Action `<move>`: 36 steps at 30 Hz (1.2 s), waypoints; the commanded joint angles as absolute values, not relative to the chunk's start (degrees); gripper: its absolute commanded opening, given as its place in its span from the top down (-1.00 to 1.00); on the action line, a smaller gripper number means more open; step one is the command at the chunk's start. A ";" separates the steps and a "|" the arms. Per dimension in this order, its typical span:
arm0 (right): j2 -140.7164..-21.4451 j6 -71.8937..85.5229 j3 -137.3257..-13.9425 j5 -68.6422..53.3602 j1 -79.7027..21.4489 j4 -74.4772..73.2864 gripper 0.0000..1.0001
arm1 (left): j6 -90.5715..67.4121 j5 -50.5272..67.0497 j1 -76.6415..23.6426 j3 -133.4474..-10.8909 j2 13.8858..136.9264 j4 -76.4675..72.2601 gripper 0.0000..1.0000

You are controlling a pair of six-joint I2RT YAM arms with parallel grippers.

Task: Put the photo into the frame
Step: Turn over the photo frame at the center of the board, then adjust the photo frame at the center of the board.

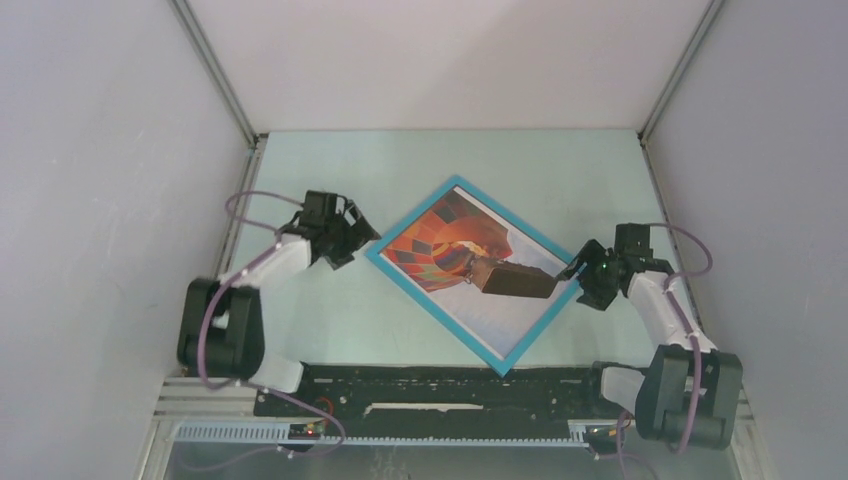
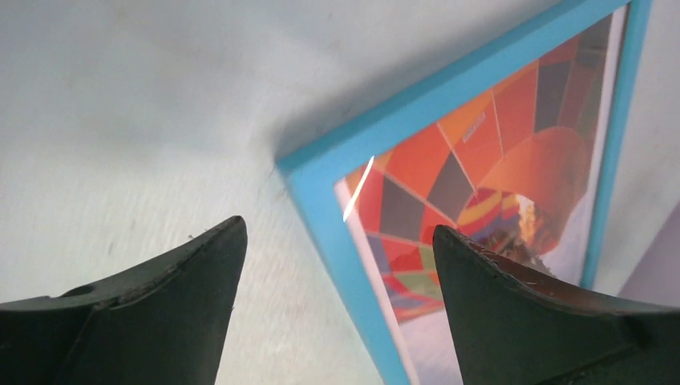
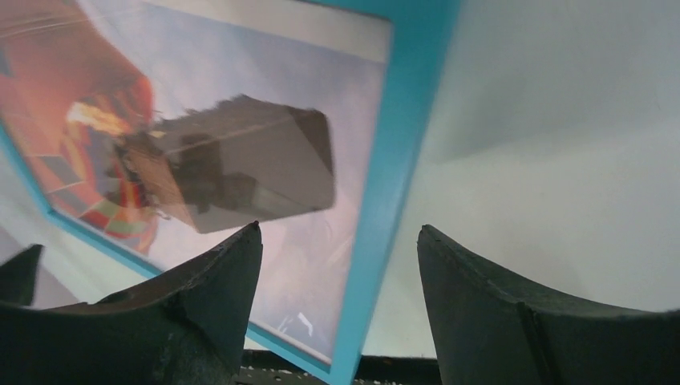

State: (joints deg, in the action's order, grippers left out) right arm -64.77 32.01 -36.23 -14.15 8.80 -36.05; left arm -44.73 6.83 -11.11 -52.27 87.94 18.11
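Note:
The frame [image 1: 410, 218] lies flat and turned like a diamond on the pale table, its turquoise front up. The photo [image 1: 440, 240] of the orange-red balloon shows inside it. The balloon's dark brown basket shows in the right part of the picture. My left gripper [image 1: 355, 240] is open at the frame's left corner; in the left wrist view its fingers straddle the blue edge [image 2: 417, 112] beside the photo [image 2: 513, 136]. My right gripper [image 1: 575, 270] is open at the right corner, astride the blue edge [image 3: 409, 120], with the brown basket [image 3: 240, 164] just ahead.
A black rail [image 1: 430, 385] runs along the near edge between the arm bases, close to the frame's bottom corner. White walls close in the table on the left, right and back. Bare table [image 1: 560, 170] lies behind the frame.

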 commanded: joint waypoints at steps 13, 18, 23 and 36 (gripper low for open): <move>-103.17 13.83 -79.28 -27.87 5.49 -30.14 -0.54 | -80.57 5.32 -26.70 -27.36 74.49 -5.03 -0.62; -112.65 13.41 -86.71 -32.84 6.80 -32.79 -0.50 | -84.54 8.05 -29.62 -31.41 86.24 -11.91 -0.59; -114.35 15.85 -83.34 -35.86 9.37 -30.76 -0.48 | -85.90 6.87 -30.04 -35.25 94.26 -18.88 -0.66; -107.46 24.04 -67.73 -35.79 19.42 -19.80 -0.52 | -78.65 13.45 -29.16 -63.40 115.14 -19.63 -0.70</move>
State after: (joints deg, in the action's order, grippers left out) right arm -110.34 21.96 -70.37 -38.54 17.61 -22.41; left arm -82.06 9.87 -29.36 -54.50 109.51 -17.34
